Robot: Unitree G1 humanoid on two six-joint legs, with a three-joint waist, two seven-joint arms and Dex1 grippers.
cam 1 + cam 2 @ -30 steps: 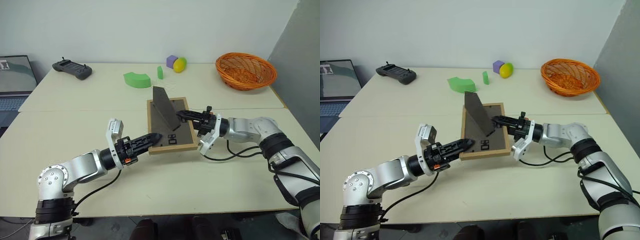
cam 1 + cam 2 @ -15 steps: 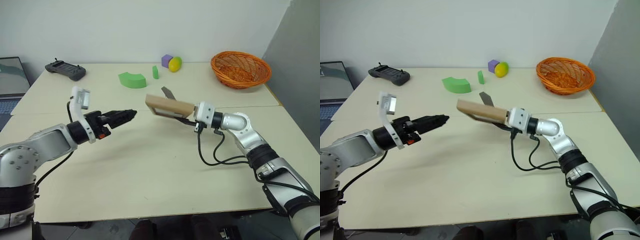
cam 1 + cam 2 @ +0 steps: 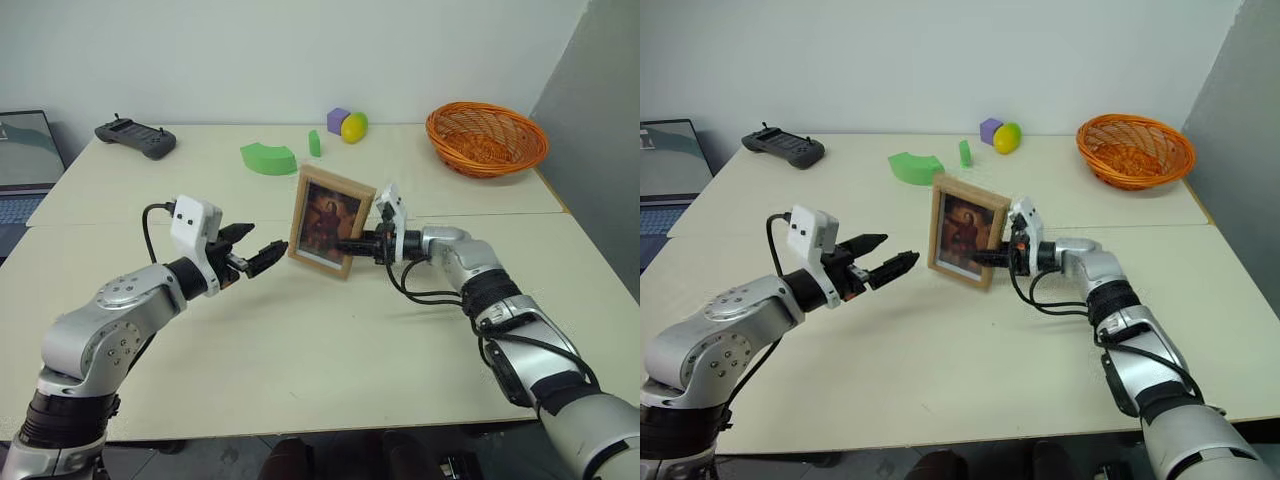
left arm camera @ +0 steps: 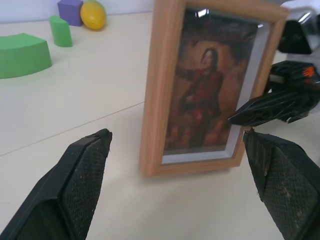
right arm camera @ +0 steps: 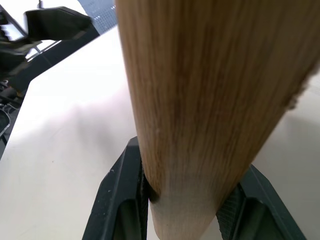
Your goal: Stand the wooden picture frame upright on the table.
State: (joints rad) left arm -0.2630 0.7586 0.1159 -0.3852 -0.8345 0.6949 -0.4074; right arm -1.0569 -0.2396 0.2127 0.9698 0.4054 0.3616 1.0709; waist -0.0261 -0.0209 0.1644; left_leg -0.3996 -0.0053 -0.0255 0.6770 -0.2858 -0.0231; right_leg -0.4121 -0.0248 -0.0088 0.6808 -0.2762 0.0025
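Left eye view: wooden picture frame [image 3: 326,221] standing upright on the counter [image 3: 330,350], right fingers [image 3: 352,246] clamping its edge, left fingers [image 3: 262,258] spreading apart just beside it

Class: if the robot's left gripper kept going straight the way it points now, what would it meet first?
Most likely the wooden picture frame: the open left gripper points at its near upright edge, though depth leaves some doubt.
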